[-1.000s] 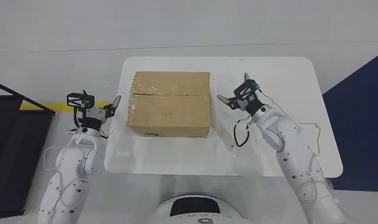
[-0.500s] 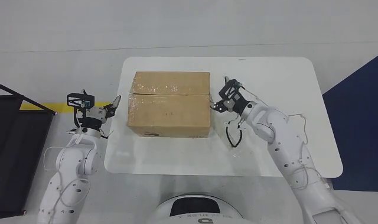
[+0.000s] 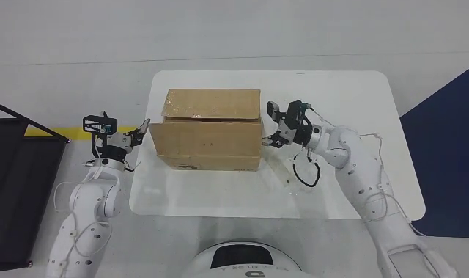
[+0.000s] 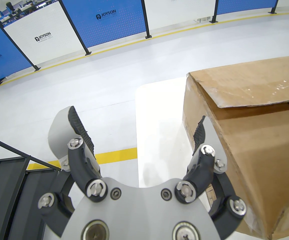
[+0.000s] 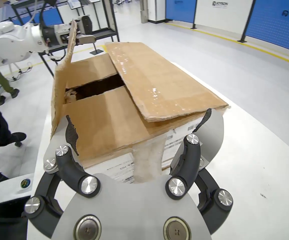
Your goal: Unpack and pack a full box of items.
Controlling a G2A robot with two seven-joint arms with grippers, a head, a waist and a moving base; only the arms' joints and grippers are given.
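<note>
While nothing clamps the box (image 3: 209, 139), the main risk is that it slides. It sits on the white bench (image 3: 344, 183), toward the bench's left edge, and a push from the right end could drive it that way, or skew it.

The right hand (image 5: 140, 128) is spread wide at the box's right end and has hold of nothing. One fingertip lies by the lower corner of the near flap (image 5: 61, 76), which stands almost upright. Whether it touches the cardboard I cannot tell. If that flap rests only on a fingertip, I judge it could slip off and drop shut. The corner is ragged, so a harder shove might tear it instead of folding it back. A loose tape strip (image 5: 149, 158) hangs down the end wall between the fingers and may snag them.

The left hand (image 4: 136, 116) is also wide open and empty, just beside the box's left end. It looks placed to brace the box, though contact is not clear.

The far flap (image 5: 157, 86) lies nearly flat over the top, its edge a little lifted. Between the two flaps a dark gap (image 5: 96, 86) shows into the box. The contents are hidden in shadow, so how full it is cannot be judged.
</note>
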